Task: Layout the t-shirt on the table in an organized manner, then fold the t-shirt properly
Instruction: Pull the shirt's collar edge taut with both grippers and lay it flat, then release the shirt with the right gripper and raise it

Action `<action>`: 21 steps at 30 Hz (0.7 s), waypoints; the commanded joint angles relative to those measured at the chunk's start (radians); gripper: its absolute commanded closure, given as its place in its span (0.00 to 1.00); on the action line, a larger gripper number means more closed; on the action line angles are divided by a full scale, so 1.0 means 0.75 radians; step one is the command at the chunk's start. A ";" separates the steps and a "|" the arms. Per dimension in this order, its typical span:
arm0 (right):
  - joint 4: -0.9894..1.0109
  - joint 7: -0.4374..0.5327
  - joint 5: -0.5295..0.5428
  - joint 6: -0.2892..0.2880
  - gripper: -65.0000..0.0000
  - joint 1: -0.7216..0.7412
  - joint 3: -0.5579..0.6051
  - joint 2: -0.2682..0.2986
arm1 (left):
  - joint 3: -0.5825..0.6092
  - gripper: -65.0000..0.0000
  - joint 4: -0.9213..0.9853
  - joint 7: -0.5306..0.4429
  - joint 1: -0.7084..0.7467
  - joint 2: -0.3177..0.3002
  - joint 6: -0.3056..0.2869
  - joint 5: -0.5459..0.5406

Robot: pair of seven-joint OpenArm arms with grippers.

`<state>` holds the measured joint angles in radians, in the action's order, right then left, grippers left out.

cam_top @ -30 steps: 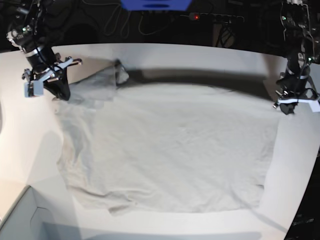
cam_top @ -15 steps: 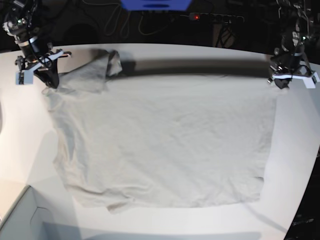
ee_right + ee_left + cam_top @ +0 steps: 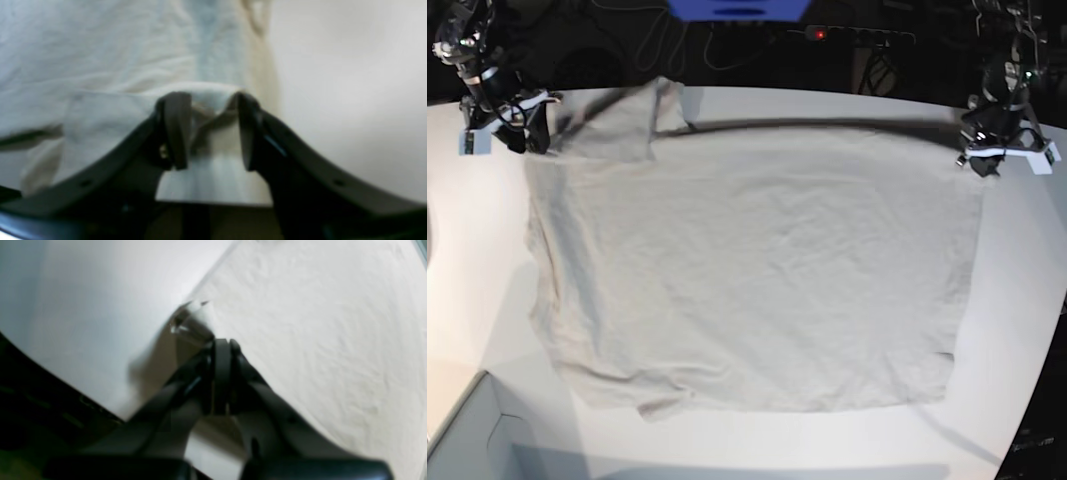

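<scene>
We find the plain light grey-beige cloth t-shirt (image 3: pixel 757 270) spread across the large matte white surface (image 3: pixel 1017 300), its long axis running between the 2 arms. The left gripper (image 3: pixel 222 343) has its jaws clamped on 1 far corner; the right gripper (image 3: pixel 206 110) has its jaws apart astride the other, so that corner lies free between them.

Dark bkgd w/ cables (image 3: pixel 677 45), blue panel (image 3: pixel 739 9).

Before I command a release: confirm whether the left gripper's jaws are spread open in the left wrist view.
No. In the left wrist view the left gripper has its jaws pressed together, pinching a corner of the t-shirt above the table.
</scene>
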<state>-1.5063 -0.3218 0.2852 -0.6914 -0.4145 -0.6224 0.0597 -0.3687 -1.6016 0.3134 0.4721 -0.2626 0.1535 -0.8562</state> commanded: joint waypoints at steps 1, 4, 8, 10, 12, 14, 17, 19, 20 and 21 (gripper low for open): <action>-0.026 0.029 0.022 -0.009 0.58 -0.007 -0.047 0.007 | -0.009 1.00 -0.016 -0.024 0.004 -0.015 -0.009 0.005; -0.030 0.031 0.024 -0.009 0.54 -0.015 -0.155 -0.023 | -0.009 1.00 -0.020 -0.024 0.004 0.005 -0.009 0.005; -0.141 0.035 0.024 -0.009 0.54 -0.083 -0.145 -0.042 | -0.009 1.00 -0.030 -0.024 0.012 0.005 -0.009 0.005; -0.206 0.033 0.024 -0.009 0.54 -0.117 -0.090 -0.044 | -0.009 1.00 -0.026 -0.020 0.012 0.005 -0.009 0.005; -0.255 0.037 0.022 -0.009 0.53 -0.146 -0.041 -0.070 | -0.009 1.00 -0.018 -0.020 0.012 0.005 -0.009 0.005; -0.280 0.039 0.018 -0.009 0.53 -0.154 0.000 -0.085 | -0.009 1.00 -0.016 -0.020 0.012 0.005 -0.009 0.005; -0.268 0.037 0.016 -0.009 0.54 -0.154 0.076 -0.083 | -0.009 1.00 -0.016 -0.020 0.012 0.005 -0.009 0.005; -0.235 0.039 0.016 -0.009 0.54 -0.134 0.121 -0.081 | -0.009 1.00 -0.016 -0.020 0.012 0.005 -0.009 0.005; -0.216 0.039 0.016 -0.009 0.54 -0.121 0.131 -0.079 | -0.009 1.00 -0.016 -0.020 0.012 0.005 -0.009 0.005; -0.196 0.039 0.016 -0.009 0.54 -0.109 0.143 -0.072 | -0.009 1.00 -0.016 -0.020 0.012 0.005 -0.009 0.005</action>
<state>-1.6348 -0.3202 0.2775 -0.6910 -0.4957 -0.5091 -0.0086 -0.3687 -1.6005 0.3130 0.4767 -0.2493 0.1535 -0.8524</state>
